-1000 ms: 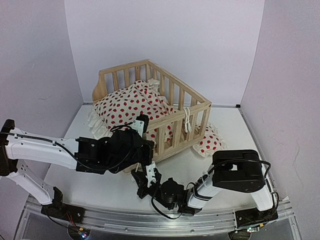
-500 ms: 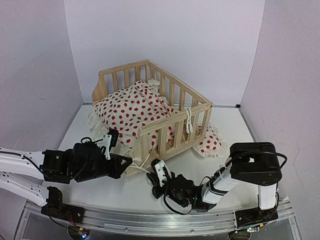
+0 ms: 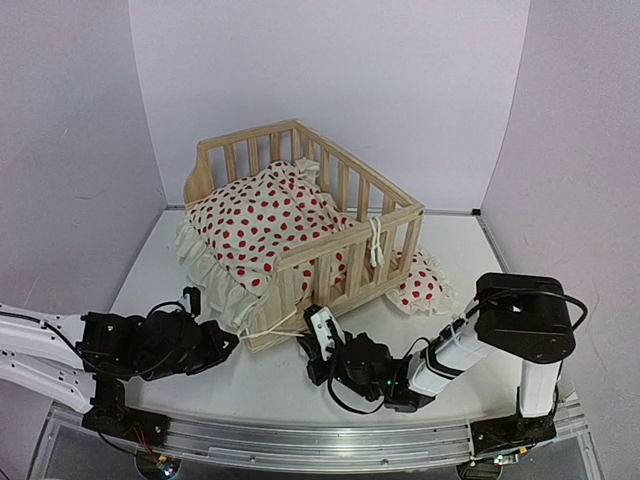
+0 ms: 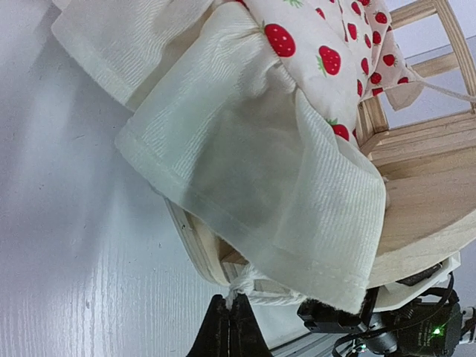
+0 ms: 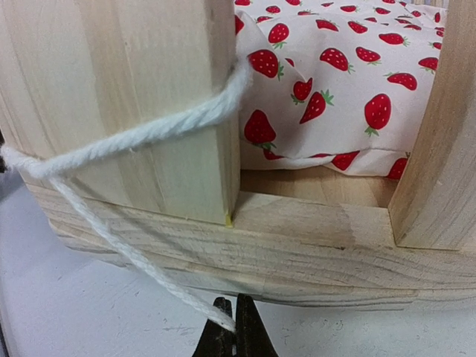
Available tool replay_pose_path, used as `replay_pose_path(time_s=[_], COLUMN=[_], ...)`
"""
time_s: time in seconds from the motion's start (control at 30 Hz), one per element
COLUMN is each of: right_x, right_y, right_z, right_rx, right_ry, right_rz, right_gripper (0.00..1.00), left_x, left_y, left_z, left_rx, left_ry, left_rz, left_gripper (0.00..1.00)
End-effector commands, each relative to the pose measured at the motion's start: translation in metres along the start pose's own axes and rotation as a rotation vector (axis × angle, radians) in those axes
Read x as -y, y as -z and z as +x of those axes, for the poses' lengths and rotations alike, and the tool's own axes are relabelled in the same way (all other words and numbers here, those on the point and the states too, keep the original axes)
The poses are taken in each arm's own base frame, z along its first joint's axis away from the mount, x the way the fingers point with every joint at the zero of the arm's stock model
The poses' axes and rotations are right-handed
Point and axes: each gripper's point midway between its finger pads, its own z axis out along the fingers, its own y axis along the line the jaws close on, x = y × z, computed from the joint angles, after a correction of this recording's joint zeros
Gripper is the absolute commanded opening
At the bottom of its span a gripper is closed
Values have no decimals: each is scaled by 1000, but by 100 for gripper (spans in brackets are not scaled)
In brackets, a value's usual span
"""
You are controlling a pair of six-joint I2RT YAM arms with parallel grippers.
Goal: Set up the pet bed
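Note:
The pet bed [image 3: 345,238], a light pine slatted frame, stands mid-table with the red-dotted ruffled cushion [image 3: 260,210] in it, its ruffle hanging over the front left corner. A white tie string [image 3: 275,325] wraps that corner post. My left gripper [image 3: 232,342] is held above the table left of the corner; in the left wrist view it [image 4: 230,309] is shut on one string end under the ruffle [image 4: 253,171]. My right gripper [image 3: 312,332] is at the front rail; in the right wrist view it [image 5: 234,325] is shut on the other string end [image 5: 134,137] that runs round the post [image 5: 134,74].
A small red-dotted pillow [image 3: 415,283] lies on the table against the bed's right front side. A second tie string [image 3: 375,240] hangs knotted on the front right post. White walls enclose the table on three sides; an aluminium rail [image 3: 300,440] runs along the near edge.
My left arm has dropped and pulled back to the left, away from the bed's front corner, drawing the string out. My right gripper has moved slightly right and closer to the front rail.

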Motion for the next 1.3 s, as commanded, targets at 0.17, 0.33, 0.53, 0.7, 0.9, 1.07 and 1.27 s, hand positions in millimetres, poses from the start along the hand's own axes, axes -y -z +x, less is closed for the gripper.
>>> replay_pose_path(time_s=[0.17,0.33,0.53,0.7,0.9,1.07,1.27], right_x=[78,83,80,79,76,69,81], right_y=[1,-1,-10,-11,-15,-5,46], right_z=[43,45,32,20,19,16,41], right_rx=[-165,-172,-164,-144,-147,-204,-508], right_ry=[62,70,95,90,95,78,81], right_rz=[295,308,304,298,281,235,245], right_gripper=[0,0,0,0,0,11,75], left_x=[-100,-109,-120,-113,-114,-97,-46], left_y=[-12,-12,-16,-16,-26,-17,-4], left_z=[19,21,39,75,77,60,43], left_rx=[0,5,-63,-137,-114,-66,-57], left_ry=[-46,-48,-48,-53,-89,-93,-188], left_rz=[-360,-382,-423,-395,-409,-340,-173], left_gripper=[0,0,0,0,0,2,37])
